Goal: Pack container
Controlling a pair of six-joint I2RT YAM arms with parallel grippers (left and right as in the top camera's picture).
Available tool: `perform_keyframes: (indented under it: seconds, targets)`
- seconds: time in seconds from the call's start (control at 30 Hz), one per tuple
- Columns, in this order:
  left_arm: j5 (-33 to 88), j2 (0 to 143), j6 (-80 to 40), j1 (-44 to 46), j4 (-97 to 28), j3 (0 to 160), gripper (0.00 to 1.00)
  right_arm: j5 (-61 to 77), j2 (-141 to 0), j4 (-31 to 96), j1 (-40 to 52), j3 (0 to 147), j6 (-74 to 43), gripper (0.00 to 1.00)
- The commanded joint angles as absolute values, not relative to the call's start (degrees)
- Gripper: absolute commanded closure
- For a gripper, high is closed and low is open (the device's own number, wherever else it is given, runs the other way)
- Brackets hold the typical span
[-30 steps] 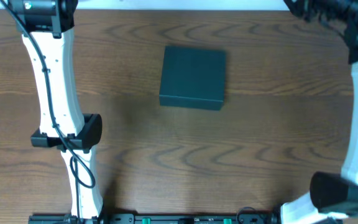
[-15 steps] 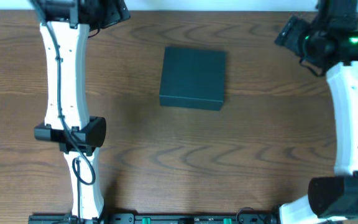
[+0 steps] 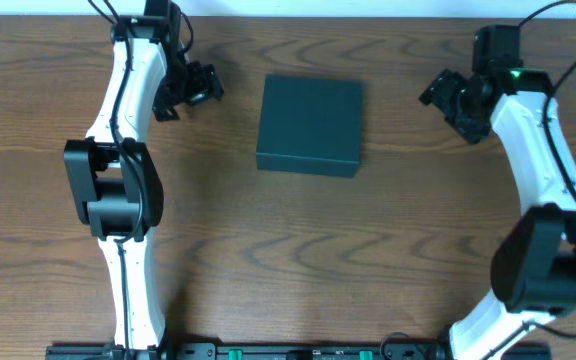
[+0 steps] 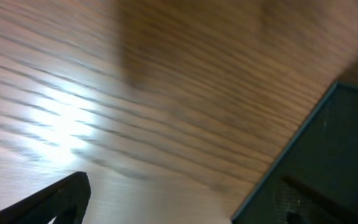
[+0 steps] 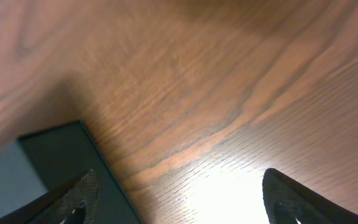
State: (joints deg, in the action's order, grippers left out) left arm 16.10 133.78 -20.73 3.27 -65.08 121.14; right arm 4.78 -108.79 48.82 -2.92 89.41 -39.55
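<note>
A shut dark container (image 3: 310, 125) sits on the glossy woodgrain bench (image 3: 288, 260) between the left gripper (image 3: 206, 88) and the right gripper (image 3: 438, 93), both jaws wide.

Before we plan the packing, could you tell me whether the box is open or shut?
Shut: from overhead the box shows one flat, unbroken dark top, with no raised flap and no interior visible.

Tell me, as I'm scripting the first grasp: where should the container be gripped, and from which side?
The container lies flat and closed, likely too wide to pinch from above. Pinch the lid's edge at a side wall: left gripper from the left, right gripper from the right. The hinge side does not show.
</note>
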Motion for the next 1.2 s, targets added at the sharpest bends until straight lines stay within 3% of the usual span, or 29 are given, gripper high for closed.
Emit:
perform_keyframes:
  seconds: [0.0,0.03,0.07,0.1,0.53,0.87,1.17]
  targets:
    - [24.27,133.78,-22.79,4.95,-62.11,117.91,0.26,12.49,-113.62,47.88,-1.56,89.08,-43.11,0.32]
    - [25.47,133.78,-22.76,5.26,-61.12,117.16,0.56,14.17,-115.11,47.59,-1.39,89.08,-43.70,0.52]
    - [25.56,133.78,-22.87,5.69,-60.34,116.40,0.86,16.03,-116.49,47.33,-1.30,89.08,-44.18,0.87]
    - [25.54,133.78,-23.09,6.02,-59.90,116.05,0.94,17.76,-117.75,46.92,-1.28,89.08,-44.36,0.99]
    - [34.09,133.78,-24.03,8.05,-55.07,111.07,0.94,33.87,-123.13,38.94,0.58,89.08,-45.67,0.99]
    - [39.90,133.78,-24.49,9.04,-54.11,107.70,0.94,34.26,-123.13,38.30,5.72,89.08,-46.26,0.98]
    - [42.06,133.78,-24.53,12.60,-55.55,107.70,0.94,31.68,-123.13,38.13,4.03,89.08,-46.19,0.98]
